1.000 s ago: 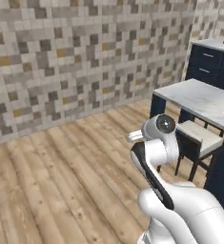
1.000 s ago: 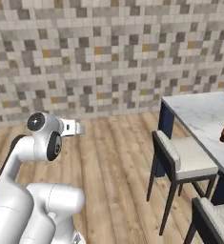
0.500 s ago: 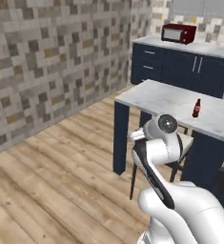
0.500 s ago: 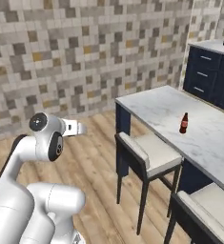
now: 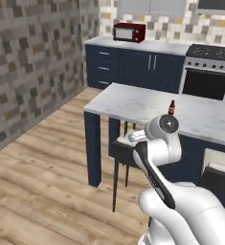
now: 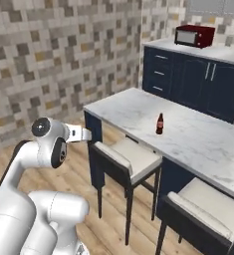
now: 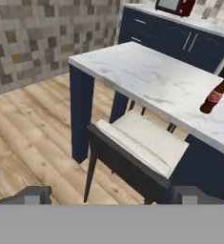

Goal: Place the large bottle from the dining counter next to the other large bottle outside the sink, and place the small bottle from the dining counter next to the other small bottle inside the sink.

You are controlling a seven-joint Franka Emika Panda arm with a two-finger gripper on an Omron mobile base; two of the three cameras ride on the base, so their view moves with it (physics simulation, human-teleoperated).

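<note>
The floor (image 5: 32, 191) is pale wood planking, and a wall (image 6: 49, 55) of grey and tan mosaic tile runs along one side of the room. Navy cabinets (image 6: 198, 84) stand along the far wall under a marble worktop, with a red microwave (image 5: 129, 32) on it and an oven (image 5: 207, 81) with a black door beside them.

The table (image 5: 133, 103) is a long white marble slab with grey veins on navy legs; it also shows in the right base view (image 6: 188, 134) and in the hand view (image 7: 147, 76). Two stools with dark frames and cream cushions are tucked along its near side: one stool (image 6: 128, 157) sits near the table's end, and a second stool (image 6: 208, 214) stands further along.

The arm (image 5: 157, 143) is folded up in front of the table, above the floor and apart from everything. Its jaws (image 7: 111, 195) are released, standing wide with nothing between them, the two dark tips (image 7: 30, 194) well apart at the bottom of the hand view, aimed at the nearer stool and the table's end.

The bottle (image 6: 160, 124) is small and brownish-red with a slim neck and a dark cap. It stands upright on the table, away from the edges, just beyond the nearer stool; it also shows in the left base view (image 5: 171, 107) and, tilted by the camera's roll, in the hand view (image 7: 213, 96).
</note>
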